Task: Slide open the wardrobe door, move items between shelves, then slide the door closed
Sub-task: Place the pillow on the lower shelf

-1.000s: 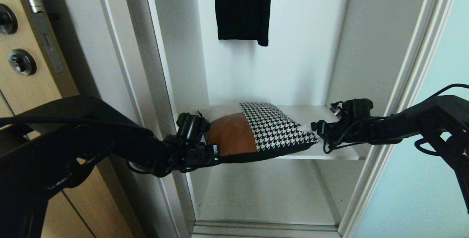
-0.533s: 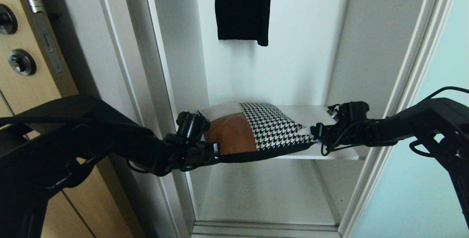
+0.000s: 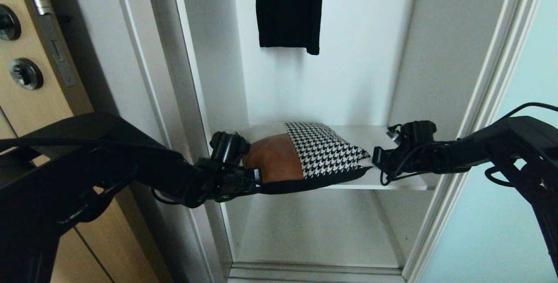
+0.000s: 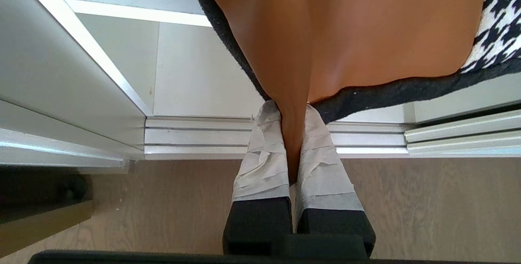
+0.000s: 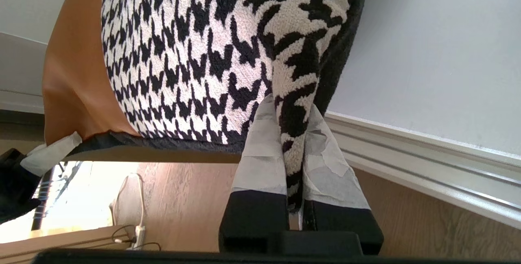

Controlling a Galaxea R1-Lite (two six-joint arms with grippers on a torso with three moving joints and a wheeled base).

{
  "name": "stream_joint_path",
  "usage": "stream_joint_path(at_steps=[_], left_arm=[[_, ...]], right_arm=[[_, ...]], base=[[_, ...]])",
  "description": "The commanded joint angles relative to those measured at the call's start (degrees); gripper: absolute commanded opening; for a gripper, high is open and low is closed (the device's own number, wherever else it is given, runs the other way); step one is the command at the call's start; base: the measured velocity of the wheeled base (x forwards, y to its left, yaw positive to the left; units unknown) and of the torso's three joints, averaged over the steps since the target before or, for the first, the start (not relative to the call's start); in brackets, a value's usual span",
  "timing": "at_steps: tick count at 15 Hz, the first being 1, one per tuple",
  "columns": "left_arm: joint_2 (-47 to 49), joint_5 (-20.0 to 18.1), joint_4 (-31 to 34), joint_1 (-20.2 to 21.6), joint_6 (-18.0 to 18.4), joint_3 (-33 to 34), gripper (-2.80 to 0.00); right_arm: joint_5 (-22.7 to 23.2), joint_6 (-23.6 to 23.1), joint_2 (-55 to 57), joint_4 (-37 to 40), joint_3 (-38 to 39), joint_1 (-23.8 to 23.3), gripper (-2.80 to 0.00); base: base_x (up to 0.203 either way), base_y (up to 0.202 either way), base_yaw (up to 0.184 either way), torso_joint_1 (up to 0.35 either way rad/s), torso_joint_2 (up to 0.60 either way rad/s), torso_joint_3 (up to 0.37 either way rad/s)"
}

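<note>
Head view is showing the wardrobe standing open, with the glass door pushed off to the right. So the opening part looks done. The cushion is lying on the upper shelf, hanging a bit over its front edge. The left gripper is pinching the brown corner tight. The right gripper is pinching the checked corner tight. I think the cushion is about to go to the lower shelf, and then the door needs closing. A black garment is hanging above. A wood door is standing at the left. The floor is pale wood.
</note>
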Motion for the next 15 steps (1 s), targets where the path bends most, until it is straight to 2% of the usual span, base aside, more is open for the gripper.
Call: stream_joint_path(at_steps=[1, 7, 9, 12, 15], left_arm=[[-0.3, -0.1, 0.0, -0.1, -0.3, 0.4, -2.80], [-1.8, 0.0, 0.6, -0.9, -1.0, 1.5, -2.80], [-2.3, 0.1, 0.1, -1.1, -2.6, 1.6, -2.80], [-4.9, 0.2, 0.1, -2.5, -3.9, 1.5, -2.80], [-7.4, 1.7, 0.6, -4.2, -4.9, 2.2, -2.80]], right_arm=[[0.3, 0.2, -1.5, 0.2, 0.7, 0.1, -2.80], [0.5, -0.3, -10.4, 0.2, 9.9, 0.0, -2.80], [0.8, -0.5, -15.0, -0.2, 15.1, 0.0, -2.80], [3.9, -0.7, -23.0, -0.5, 22.7, -0.5, -2.80], [5.0, -0.8, -30.7, -0.8, 29.5, -0.6, -2.80]], base=[[0.000, 0.000, 0.000, 0.000, 0.00, 0.000], [0.000, 0.000, 0.000, 0.000, 0.00, 0.000], [0.000, 0.000, 0.000, 0.000, 0.00, 0.000], [0.000, 0.000, 0.000, 0.000, 0.00, 0.000], [0.000, 0.000, 0.000, 0.000, 0.00, 0.000]])
